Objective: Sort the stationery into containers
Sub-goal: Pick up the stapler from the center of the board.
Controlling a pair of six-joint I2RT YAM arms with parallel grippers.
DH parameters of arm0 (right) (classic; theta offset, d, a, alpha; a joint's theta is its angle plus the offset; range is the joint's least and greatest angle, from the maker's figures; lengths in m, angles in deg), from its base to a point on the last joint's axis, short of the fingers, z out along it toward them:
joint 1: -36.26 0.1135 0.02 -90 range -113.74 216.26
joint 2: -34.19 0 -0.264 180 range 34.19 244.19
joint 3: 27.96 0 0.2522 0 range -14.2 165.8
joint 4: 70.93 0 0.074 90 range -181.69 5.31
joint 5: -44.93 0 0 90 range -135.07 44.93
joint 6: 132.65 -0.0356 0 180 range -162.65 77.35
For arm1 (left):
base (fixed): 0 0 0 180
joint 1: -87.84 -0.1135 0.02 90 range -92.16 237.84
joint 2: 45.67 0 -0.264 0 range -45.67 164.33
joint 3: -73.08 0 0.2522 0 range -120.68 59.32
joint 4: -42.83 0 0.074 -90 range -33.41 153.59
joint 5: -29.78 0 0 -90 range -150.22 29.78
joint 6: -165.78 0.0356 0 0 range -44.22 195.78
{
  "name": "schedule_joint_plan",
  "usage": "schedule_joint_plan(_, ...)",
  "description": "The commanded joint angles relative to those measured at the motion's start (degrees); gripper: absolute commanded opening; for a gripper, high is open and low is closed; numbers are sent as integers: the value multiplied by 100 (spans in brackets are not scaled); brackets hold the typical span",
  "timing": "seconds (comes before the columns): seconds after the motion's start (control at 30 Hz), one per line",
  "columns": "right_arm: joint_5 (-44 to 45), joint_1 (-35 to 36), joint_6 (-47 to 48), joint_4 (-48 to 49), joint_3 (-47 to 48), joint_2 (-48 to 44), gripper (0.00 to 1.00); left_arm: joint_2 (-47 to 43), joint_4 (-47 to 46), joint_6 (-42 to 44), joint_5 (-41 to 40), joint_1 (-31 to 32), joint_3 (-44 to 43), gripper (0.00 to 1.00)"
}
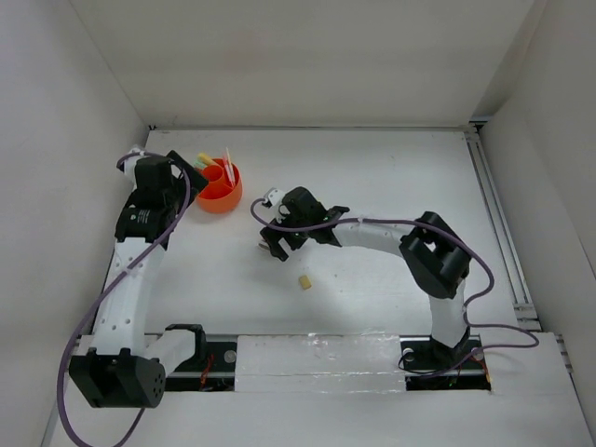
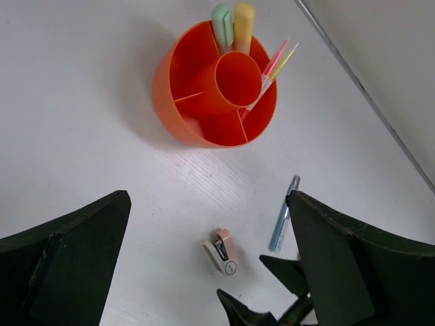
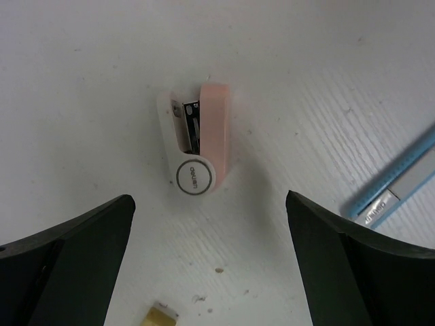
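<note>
Bright, even, diffuse light washes the white tabletop. Beyond the left fingers the orange cup throws only a soft grey shadow. Between the right fingers the pink-grey block looks sharp, while the fingers themselves show dark and soft-edged.

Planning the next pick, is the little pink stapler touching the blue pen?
Apart. The right wrist view shows a strip of white table between the pink stapler and the blue pen.
</note>
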Motion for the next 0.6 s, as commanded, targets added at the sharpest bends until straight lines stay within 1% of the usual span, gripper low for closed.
schedule_joint_plan(0.0,-347,69,373,246,425,263,99,-486,-120,-93,-151,-5,197,100)
schedule_joint_plan(0.1,-217,122,497,-121,838,659,98,-663,-181,-93,-361,-5,487,100)
schedule_joint_plan(0.17,91,175,576,-376,1049,869,98,-733,-181,-14,-432,-5,601,100)
schedule_joint_plan(0.23,92,228,629,-378,1050,871,98,-733,-233,47,-432,-5,602,100)
schedule_joint_plan(0.33,21,228,629,-184,997,923,91,-672,-295,109,-231,-5,602,100)
schedule_joint_plan(0.4,100,228,568,-184,1050,1072,83,-671,-295,180,-230,-5,549,100)
schedule_joint_plan(0.43,100,228,568,-245,1120,1073,74,-611,-295,180,-169,-5,549,100)
schedule_joint_plan(0.53,372,280,568,-368,1120,1126,53,-610,-295,232,-168,-5,549,100)
schedule_joint_plan(0.57,373,280,568,-369,1120,1126,40,-610,-295,232,-168,-5,549,100)
